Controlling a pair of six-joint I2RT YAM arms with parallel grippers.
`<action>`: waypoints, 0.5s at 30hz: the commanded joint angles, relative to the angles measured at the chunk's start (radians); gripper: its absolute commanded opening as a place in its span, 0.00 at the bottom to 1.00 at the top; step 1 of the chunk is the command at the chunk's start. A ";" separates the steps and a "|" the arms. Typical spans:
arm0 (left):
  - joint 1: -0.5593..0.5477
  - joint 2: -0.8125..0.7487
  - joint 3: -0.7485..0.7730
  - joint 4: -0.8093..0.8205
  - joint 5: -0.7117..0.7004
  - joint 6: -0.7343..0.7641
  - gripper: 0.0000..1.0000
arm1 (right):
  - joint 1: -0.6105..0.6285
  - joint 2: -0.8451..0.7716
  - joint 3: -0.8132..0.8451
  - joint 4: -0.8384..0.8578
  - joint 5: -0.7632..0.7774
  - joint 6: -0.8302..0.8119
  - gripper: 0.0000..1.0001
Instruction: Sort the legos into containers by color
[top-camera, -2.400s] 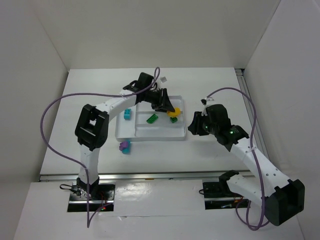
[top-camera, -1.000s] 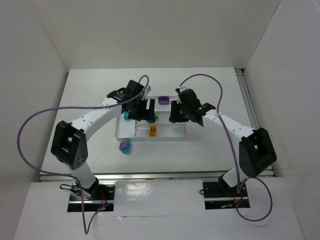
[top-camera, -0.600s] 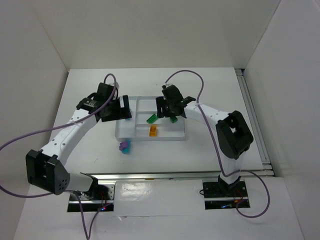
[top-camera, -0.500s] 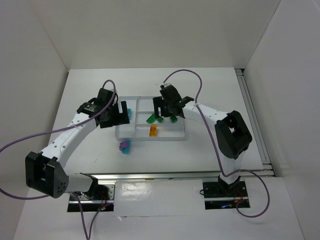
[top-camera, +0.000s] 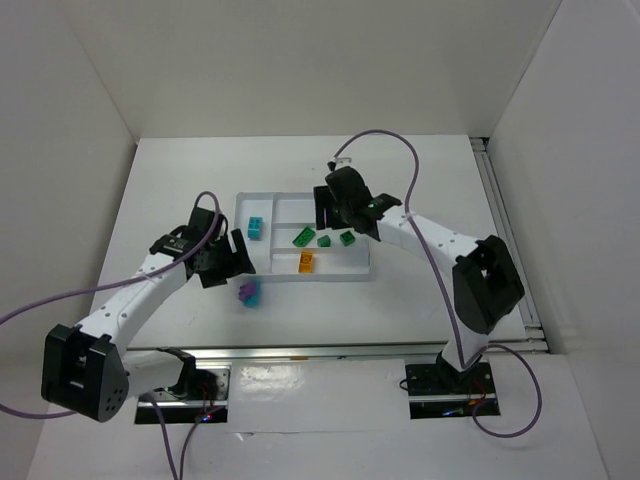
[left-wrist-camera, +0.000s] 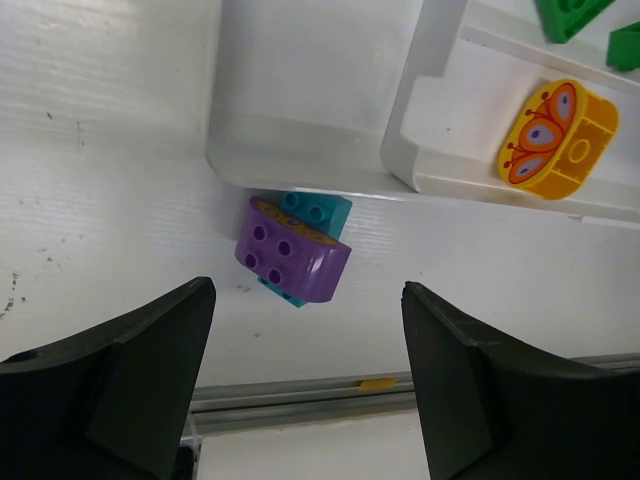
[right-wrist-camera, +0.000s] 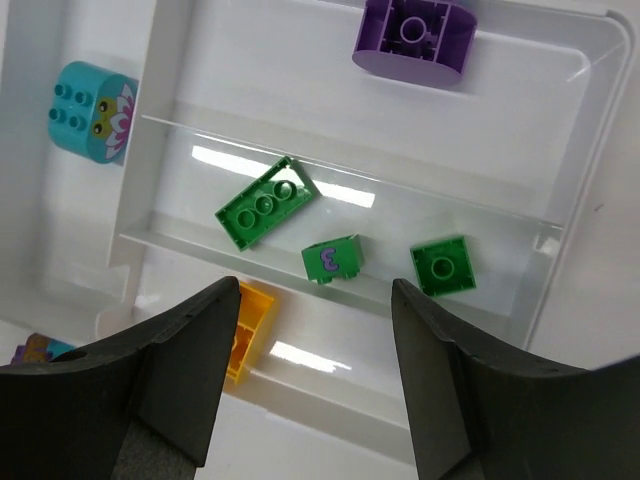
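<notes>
The left gripper (left-wrist-camera: 307, 300) hangs spread and empty over a purple brick (left-wrist-camera: 290, 262) (sitting on a teal brick (left-wrist-camera: 318, 210)) just outside the tray (left-wrist-camera: 300, 185). The right gripper (right-wrist-camera: 315, 290) gapes empty above three green bricks (right-wrist-camera: 331, 260).

A purple lego (left-wrist-camera: 292, 260) stacked on a teal lego (left-wrist-camera: 320, 210) sits on the desk (left-wrist-camera: 100, 150) just beside the tray (left-wrist-camera: 420, 90), between the spread fingers of the left gripper (left-wrist-camera: 307, 300), with an orange butterfly lego (left-wrist-camera: 555, 140) inside it.

Stacked pair (left-wrist-camera: 293, 250) on table (left-wrist-camera: 100, 150), just beside near wall of tray (left-wrist-camera: 300, 175); three bricks (right-wrist-camera: 333, 258) in middle strip.
</notes>
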 joint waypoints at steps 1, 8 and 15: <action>-0.008 -0.046 -0.056 0.046 0.017 -0.084 0.87 | 0.007 -0.117 -0.035 -0.007 0.050 0.012 0.69; -0.114 0.040 -0.081 0.090 -0.100 -0.120 0.96 | 0.007 -0.188 -0.117 -0.051 0.074 0.021 0.71; -0.173 0.145 -0.065 0.120 -0.162 -0.126 0.90 | 0.007 -0.209 -0.151 -0.062 0.084 0.031 0.71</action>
